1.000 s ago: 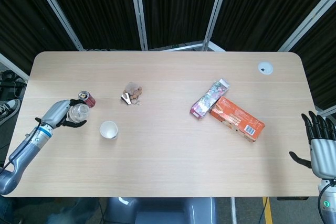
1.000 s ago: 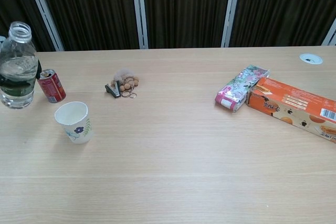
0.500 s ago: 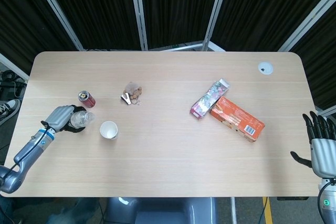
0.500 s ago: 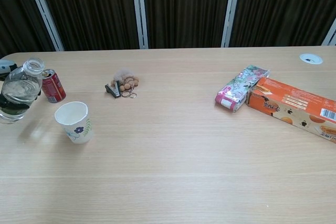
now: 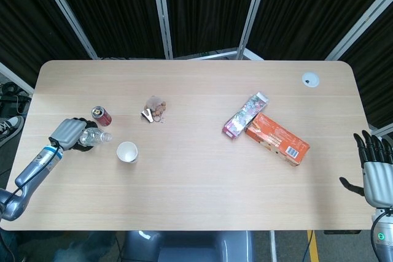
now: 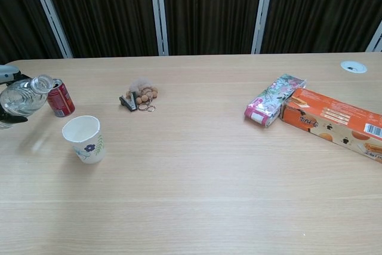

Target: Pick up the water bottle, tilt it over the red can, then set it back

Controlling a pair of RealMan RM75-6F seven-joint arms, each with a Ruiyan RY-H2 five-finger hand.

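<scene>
The left robot hand [image 5: 66, 133] is wrapped around the body of the water bottle [image 5: 92, 137], holding it tipped well over toward horizontal. In the chest view the bottle's open neck [image 6: 42, 82] points at the red can [image 6: 60, 98] and sits right at the can's top rim, at the fingertip side of the hand; whether neck and rim touch cannot be told. The grasp on the body, not the neck, leaves the mouth free to reach the can. The can stands upright on the desk [image 5: 196, 170], just beyond the bottle's mouth.

Judgement: the tilt step is in hand, with the set-down not yet done. Water is visible inside the bottle and no cap is seen, so spillage is a risk at this angle.

A paper cup [image 5: 127, 151] stands on the desk near the bottle's mouth, apart from the can.

The right robot hand [image 5: 373, 173] hovers at the right desk edge, fingers spread, holding nothing.
</scene>
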